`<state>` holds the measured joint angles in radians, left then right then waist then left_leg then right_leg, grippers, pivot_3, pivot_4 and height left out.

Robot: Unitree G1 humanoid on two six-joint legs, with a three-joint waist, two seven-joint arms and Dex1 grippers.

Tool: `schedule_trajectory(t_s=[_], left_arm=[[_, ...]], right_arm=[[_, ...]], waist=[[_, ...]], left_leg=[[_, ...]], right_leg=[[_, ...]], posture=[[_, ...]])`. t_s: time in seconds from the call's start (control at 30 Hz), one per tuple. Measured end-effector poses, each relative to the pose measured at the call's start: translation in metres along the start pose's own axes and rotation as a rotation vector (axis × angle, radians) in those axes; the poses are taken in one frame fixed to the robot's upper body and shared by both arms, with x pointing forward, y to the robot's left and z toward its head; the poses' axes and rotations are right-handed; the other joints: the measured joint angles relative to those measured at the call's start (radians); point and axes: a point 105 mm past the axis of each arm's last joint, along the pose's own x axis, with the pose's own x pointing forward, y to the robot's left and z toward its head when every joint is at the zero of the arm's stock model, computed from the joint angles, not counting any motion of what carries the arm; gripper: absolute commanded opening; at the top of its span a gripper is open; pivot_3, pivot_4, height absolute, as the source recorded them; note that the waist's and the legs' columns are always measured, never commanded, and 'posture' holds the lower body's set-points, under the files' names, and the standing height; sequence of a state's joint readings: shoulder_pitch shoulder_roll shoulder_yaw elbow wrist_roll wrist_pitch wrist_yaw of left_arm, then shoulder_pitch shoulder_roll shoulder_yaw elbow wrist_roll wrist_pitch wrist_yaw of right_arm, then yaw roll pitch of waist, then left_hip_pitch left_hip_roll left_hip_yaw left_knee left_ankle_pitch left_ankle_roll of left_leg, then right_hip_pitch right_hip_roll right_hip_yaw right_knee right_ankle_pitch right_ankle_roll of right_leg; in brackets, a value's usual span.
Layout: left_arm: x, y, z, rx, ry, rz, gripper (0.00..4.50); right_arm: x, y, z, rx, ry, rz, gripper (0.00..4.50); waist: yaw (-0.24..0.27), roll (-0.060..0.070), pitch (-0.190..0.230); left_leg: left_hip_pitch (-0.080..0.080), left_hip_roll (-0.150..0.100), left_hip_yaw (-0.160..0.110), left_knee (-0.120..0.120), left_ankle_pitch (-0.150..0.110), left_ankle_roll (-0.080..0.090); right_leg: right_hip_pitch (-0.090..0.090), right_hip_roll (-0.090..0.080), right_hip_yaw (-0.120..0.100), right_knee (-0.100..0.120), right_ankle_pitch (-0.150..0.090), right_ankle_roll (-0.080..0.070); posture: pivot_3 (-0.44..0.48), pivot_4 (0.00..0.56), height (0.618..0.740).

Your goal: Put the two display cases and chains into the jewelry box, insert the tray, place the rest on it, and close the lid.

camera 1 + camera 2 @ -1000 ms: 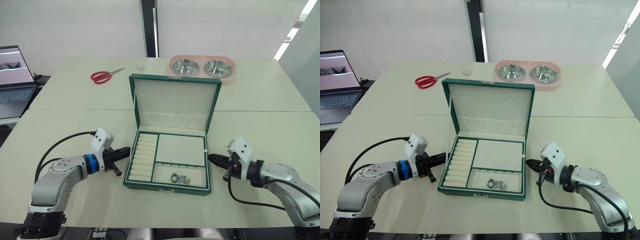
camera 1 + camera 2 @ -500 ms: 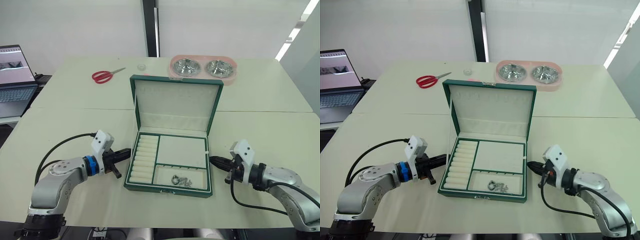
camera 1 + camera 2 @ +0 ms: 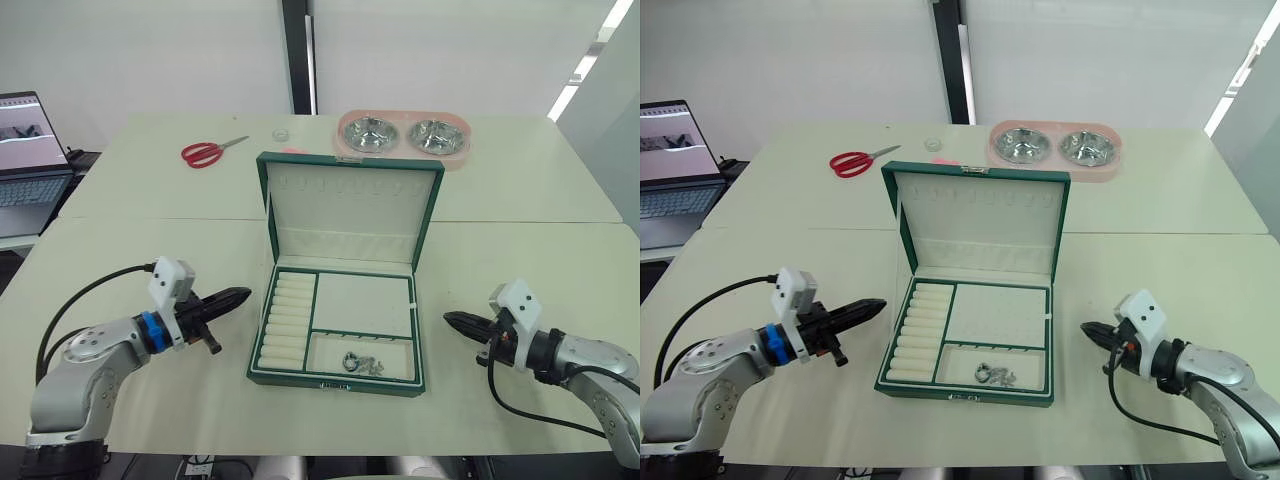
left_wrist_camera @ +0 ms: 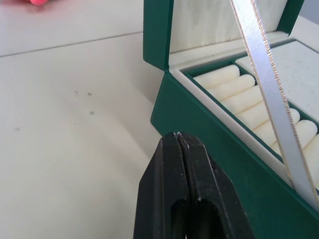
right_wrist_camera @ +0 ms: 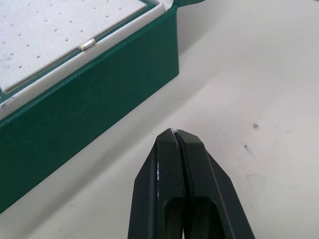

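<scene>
No readable writing anywhere. Left gripper (image 3: 240,294) hovering lower left, fingers pressed together, holding nothing. One jewelry box (image 3: 338,371) sitting centre frame, lid (image 3: 352,208) standing open, small metal pieces (image 3: 361,359) lying in its front compartment. Right gripper (image 3: 452,320) hovering lower right, fingers likewise together, empty.

Jewelry box (image 3: 335,372) shell: dark green, faintly grained matt covering; lining cream, soft cloth-like, with a perforated pad and a satin ribbon (image 4: 264,74). Both tools' fingers (image 5: 174,184) smooth semi-gloss black plastic. Worktop (image 3: 150,240) pale, smooth, matt; twin bowls (image 3: 404,134) polished metal.
</scene>
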<state>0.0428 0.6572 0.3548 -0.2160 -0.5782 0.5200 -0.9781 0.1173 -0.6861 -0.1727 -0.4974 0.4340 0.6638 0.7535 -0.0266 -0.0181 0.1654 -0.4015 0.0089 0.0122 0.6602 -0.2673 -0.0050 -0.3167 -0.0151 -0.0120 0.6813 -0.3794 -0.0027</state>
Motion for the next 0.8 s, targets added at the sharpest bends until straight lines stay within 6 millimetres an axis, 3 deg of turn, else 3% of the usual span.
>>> schedule_trajectory(t_s=[0.17,0.37,0.5,0.63,0.8], left_arm=[[-0.028,-0.010,0.011,0.023,-0.065,-0.017,0.00],[-0.054,-0.044,0.013,0.002,-0.066,-0.117,0.00],[-0.056,-0.065,0.020,0.027,-0.087,-0.175,0.00],[-0.054,-0.089,0.027,0.069,-0.159,-0.217,0.00],[-0.053,-0.105,0.031,0.108,-0.232,-0.224,0.00]], right_arm=[[-0.003,-0.009,0.015,0.020,-0.051,-0.021,0.03],[-0.009,-0.025,0.043,-0.062,-0.147,-0.087,0.03],[-0.013,-0.041,0.063,-0.122,-0.199,-0.129,0.03],[-0.013,-0.049,0.098,-0.171,-0.248,-0.135,0.03],[0.011,-0.056,0.120,-0.106,-0.249,-0.160,0.03]], waist=[[-0.001,0.000,0.000],[-0.001,0.000,0.000],[-0.001,0.000,0.000],[-0.003,0.001,0.000],[-0.003,0.001,0.001]], left_leg=[[0.000,0.000,0.000,0.000,0.000,0.000],[0.000,0.000,0.000,0.000,0.000,0.000],[0.000,0.000,0.000,0.000,0.000,0.000],[0.001,0.000,0.001,0.000,0.000,0.000],[0.000,0.000,0.001,0.000,0.000,0.000]], right_leg=[[0.000,0.000,0.000,0.000,0.000,0.000],[0.000,0.000,0.000,-0.001,0.000,0.000],[0.001,0.000,0.001,-0.001,0.000,0.000],[0.001,0.001,0.001,0.000,0.000,0.000],[0.000,0.001,0.001,0.000,0.000,0.000]], posture=[[0.000,0.150,0.740],[0.000,0.150,0.740],[0.000,0.150,0.740],[0.000,0.150,0.740],[0.000,0.150,0.740]])
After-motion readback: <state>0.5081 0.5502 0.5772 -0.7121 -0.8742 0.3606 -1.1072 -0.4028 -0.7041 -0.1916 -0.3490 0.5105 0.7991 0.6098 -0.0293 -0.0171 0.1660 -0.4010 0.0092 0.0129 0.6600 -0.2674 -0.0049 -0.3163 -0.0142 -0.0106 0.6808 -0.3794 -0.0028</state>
